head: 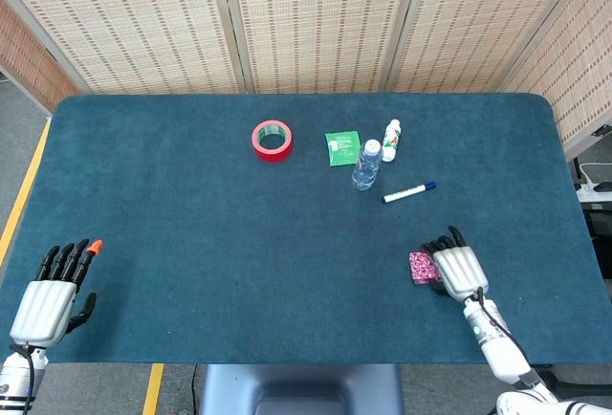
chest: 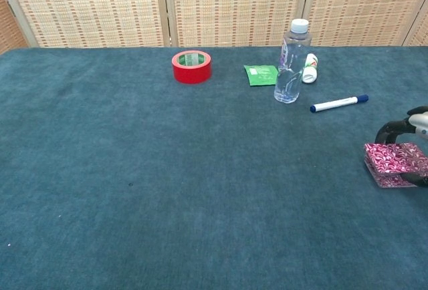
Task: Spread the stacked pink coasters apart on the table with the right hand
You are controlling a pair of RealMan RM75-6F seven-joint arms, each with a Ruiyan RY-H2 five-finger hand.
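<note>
The stack of pink patterned coasters (head: 421,267) (chest: 394,160) lies on the blue table near its front right. My right hand (head: 457,267) is right beside it, on its right. The dark fingers (chest: 393,129) curve over the stack's far edge, and the thumb sits at its near right corner, so the hand grips the stack from the side. Only the fingers show at the chest view's right edge. My left hand (head: 53,291) hovers above the table at the front left with fingers apart and nothing in it.
At the back middle stand a red tape roll (head: 272,140) (chest: 192,67), a green packet (head: 341,146), a clear water bottle (head: 366,164) (chest: 292,63), a small white bottle (head: 390,140) and a white marker with a blue cap (head: 409,191) (chest: 338,103). The table's front edge (head: 287,362) runs close to both hands.
</note>
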